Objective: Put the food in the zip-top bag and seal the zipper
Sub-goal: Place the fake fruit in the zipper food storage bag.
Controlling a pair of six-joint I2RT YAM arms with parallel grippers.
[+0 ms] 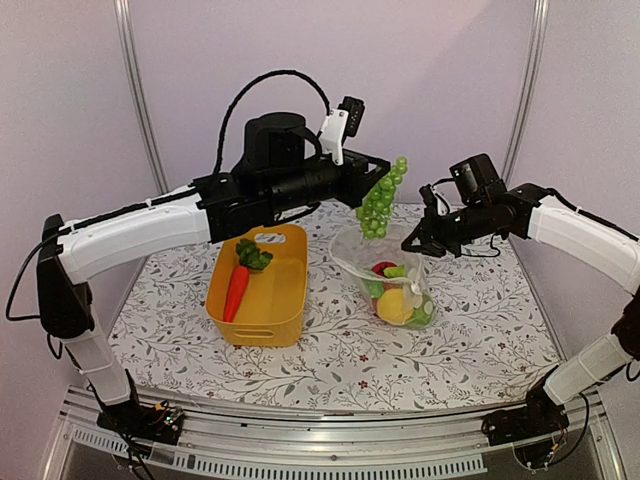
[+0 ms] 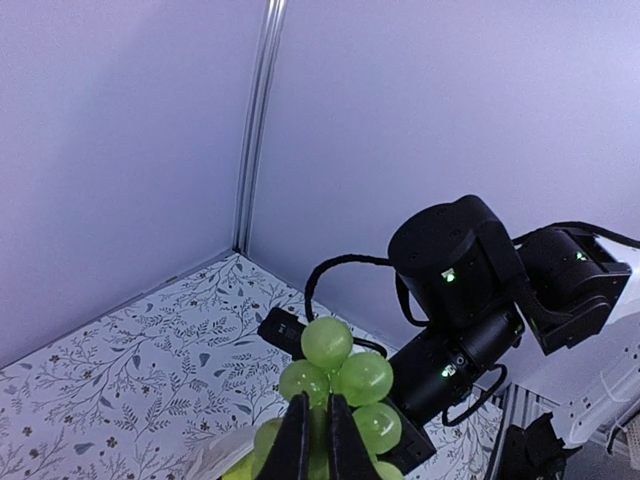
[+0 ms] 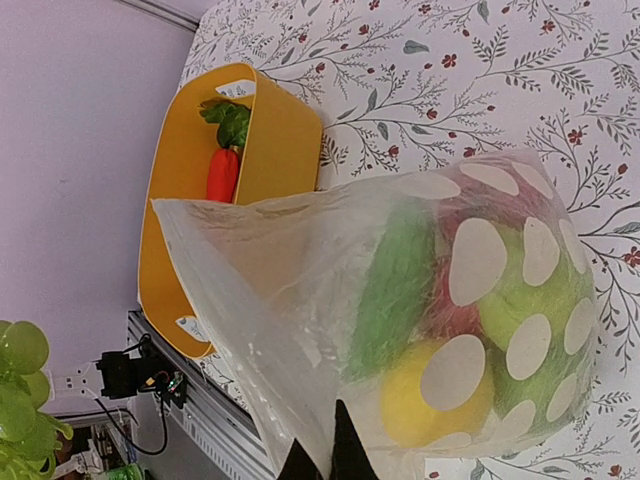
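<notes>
Jaws on extended left arm (image 1: 150, 230) grip green cluster (image 1: 380, 205); right jaws pinch bag (image 1: 346, 250) rim.

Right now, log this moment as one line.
left tool: shut on green cluster | right tool: shut on bag | bag: open | carrot: in yellow tub

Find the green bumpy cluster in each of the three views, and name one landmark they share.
Top external: green cluster upper centre, just above the zip-top bag.
Left wrist: green cluster bottom centre, pinched in the left hand.
Right wrist: green cluster at the lower left edge, partly cut off.
Shared landmark: the floral table cover, seen in all three.
</notes>
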